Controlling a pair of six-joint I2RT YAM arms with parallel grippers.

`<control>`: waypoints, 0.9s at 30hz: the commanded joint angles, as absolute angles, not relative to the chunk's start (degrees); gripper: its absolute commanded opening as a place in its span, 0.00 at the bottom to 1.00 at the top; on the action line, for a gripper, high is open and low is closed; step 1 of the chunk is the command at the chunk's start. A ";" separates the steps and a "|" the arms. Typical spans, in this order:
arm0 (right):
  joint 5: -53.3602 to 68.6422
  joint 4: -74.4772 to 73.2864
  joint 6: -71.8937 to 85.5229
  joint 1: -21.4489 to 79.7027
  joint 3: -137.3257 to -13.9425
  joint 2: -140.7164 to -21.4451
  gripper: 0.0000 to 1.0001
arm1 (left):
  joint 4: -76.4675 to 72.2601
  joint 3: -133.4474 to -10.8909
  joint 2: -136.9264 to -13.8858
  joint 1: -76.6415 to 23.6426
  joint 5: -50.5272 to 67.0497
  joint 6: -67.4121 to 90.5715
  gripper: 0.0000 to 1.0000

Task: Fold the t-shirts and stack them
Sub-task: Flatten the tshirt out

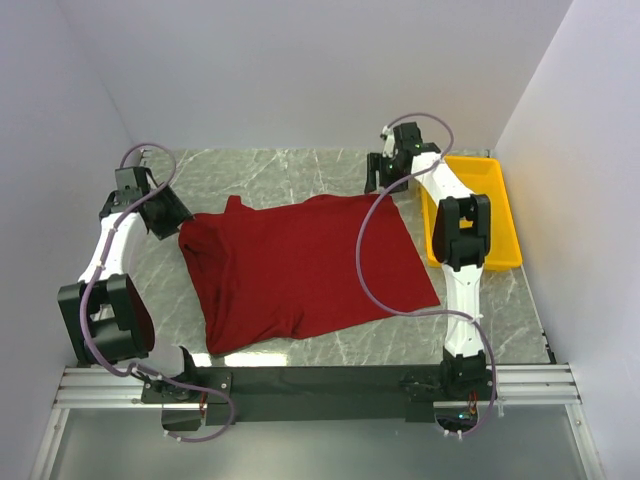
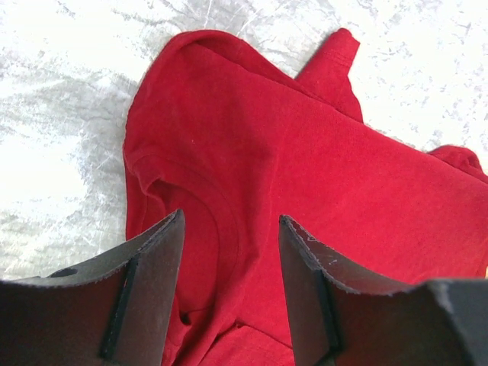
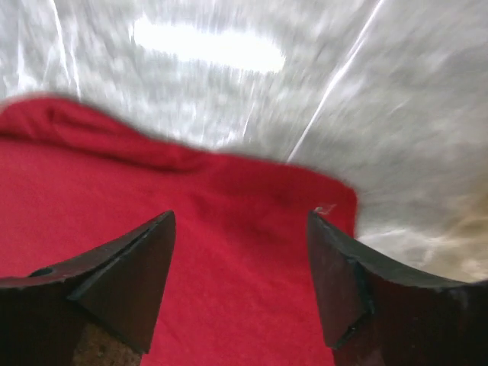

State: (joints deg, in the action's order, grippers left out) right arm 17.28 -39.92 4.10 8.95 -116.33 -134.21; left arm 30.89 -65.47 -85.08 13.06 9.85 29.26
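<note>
Both claws gape empty: my left claw [image 2: 230, 221] hovers over the t-shirt [image 1: 300, 270] at nine o'clock, my right claw [image 3: 240, 217] at one o'clock.

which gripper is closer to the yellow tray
The right gripper, over the maroon t-shirt at its far corner beside the yellow tray; the left gripper is over its neckline, opposite.
</note>
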 commanded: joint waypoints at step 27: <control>20.65 -43.00 3.96 6.50 -120.34 -136.16 0.00 | 29.97 -63.63 -80.33 13.45 12.13 29.88 0.58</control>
